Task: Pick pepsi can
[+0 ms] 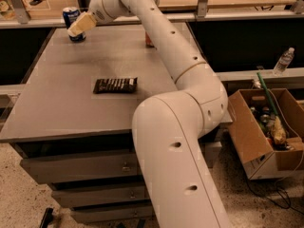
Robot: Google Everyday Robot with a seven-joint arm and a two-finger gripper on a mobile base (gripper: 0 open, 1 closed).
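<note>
The pepsi can (71,17), dark blue with white markings and a silver top, stands at the far left corner of the grey table (61,113). My gripper (77,26), at the end of the long white arm, reaches in from the right and overlaps the can's lower right side. From this angle I cannot tell whether it touches the can. The can stands on the table.
A flat dark chocolate bar wrapper (115,85) lies mid-table. A red can (149,42) is mostly hidden behind my arm at the far edge. On the floor to the right stands an open cardboard box (247,137) of clutter. A water bottle (284,61) stands on the ledge behind the box.
</note>
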